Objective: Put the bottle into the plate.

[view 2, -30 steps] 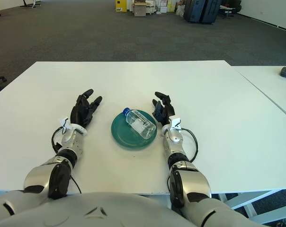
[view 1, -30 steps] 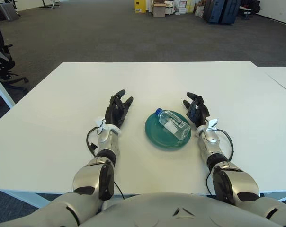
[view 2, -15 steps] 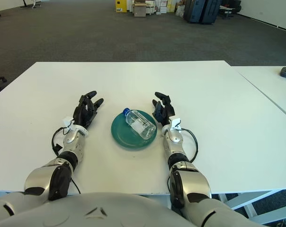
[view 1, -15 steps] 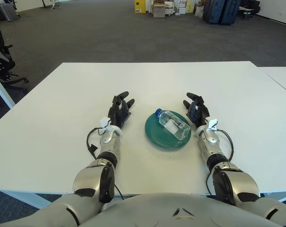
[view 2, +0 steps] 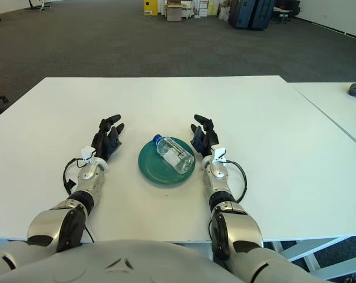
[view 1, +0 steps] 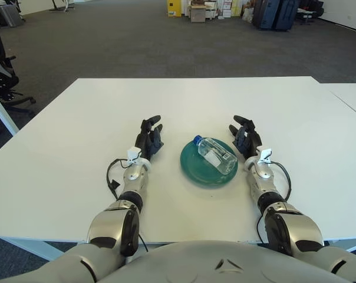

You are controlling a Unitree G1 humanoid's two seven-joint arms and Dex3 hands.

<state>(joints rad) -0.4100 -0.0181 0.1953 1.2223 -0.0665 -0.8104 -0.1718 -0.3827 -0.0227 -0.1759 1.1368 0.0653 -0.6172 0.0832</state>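
You're seeing the bottle lying in the plate w/ cap toward far-left; right hand nearer, just right, fingers spread, both hands holding nothing; left hand too.

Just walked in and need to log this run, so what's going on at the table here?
A clear plastic bottle with a blue cap lies on its side in the round green plate on the white table. Neither robot hand holds anything. The left robot hand shows left of the plate with fingers relaxed, and the right robot hand sits just right of the plate, also open. The bottle looks already placed, so the job appears done.
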